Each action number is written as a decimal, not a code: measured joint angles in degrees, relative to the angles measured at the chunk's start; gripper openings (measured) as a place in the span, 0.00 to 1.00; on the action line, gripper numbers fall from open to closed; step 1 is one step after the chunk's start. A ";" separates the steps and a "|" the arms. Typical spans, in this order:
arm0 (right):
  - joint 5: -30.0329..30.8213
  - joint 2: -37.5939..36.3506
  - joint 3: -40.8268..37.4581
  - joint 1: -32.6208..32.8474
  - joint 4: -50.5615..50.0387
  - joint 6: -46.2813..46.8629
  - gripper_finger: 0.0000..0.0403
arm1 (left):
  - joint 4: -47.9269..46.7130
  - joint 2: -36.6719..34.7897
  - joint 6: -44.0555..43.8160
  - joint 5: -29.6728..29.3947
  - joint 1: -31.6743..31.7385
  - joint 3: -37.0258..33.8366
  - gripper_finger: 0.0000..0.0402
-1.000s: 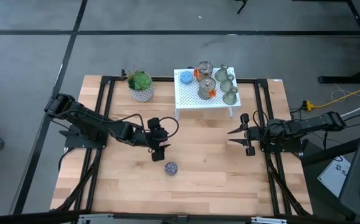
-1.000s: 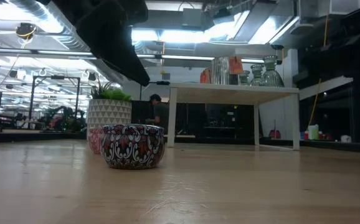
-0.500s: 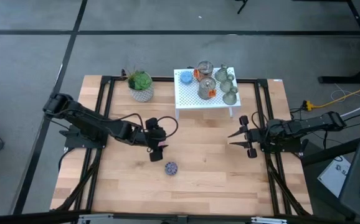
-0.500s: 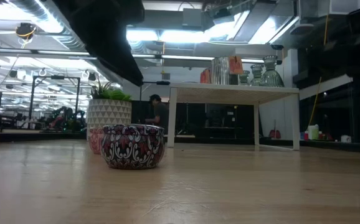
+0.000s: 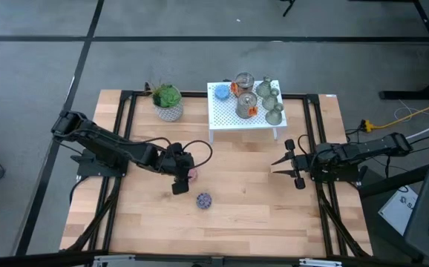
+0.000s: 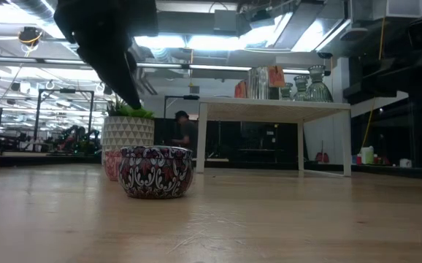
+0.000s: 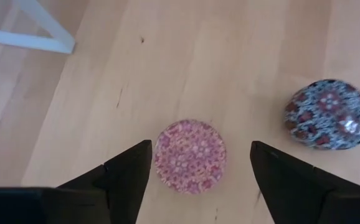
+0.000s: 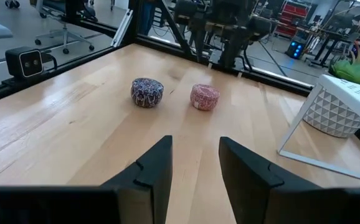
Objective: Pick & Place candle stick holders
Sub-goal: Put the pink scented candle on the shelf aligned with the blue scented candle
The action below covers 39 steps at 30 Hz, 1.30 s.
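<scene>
Three olive-grey candle stick holders (image 5: pixel 271 100) stand on their bases at the right end of a small white table (image 5: pixel 226 119) at the back; the low view shows them on top of it (image 6: pixel 309 82). My left gripper (image 5: pixel 179 180) hangs open above the wood near the middle. In the left wrist view (image 7: pixel 200 147) a small pink pot stands on the table below and between its fingers, untouched. My right gripper (image 5: pixel 283 162) waits open at the table's right side (image 8: pixel 195 142), holding nothing.
A purple patterned pot stands near the pink one (image 5: pixel 193 175). On the white table also stand two glass jars (image 5: pixel 246 104) and a blue disc (image 5: pixel 221 92). A potted plant (image 5: pixel 168 101) stands back left. Bare wood (image 5: pixel 244 208) lies in front.
My left gripper has drawn back a little toward the table's left edge and tipped to a new angle. The pink pot, hidden under the gripper in the high view a second ago, now shows beside it. Neither pot has moved.
</scene>
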 joint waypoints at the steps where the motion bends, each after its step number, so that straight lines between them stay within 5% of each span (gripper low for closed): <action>1: 0.01 0.00 0.00 -0.01 0.00 0.00 0.34 | -0.29 0.20 -0.15 0.00 0.01 0.00 0.68; 17: 0.01 0.00 0.00 0.00 0.02 -0.02 0.34 | 2.03 1.54 -4.13 -0.50 0.19 -2.52 0.86; 39: 0.01 0.02 0.00 -0.01 0.04 -0.02 0.34 | 11.27 13.90 -9.16 0.23 0.19 -5.75 0.87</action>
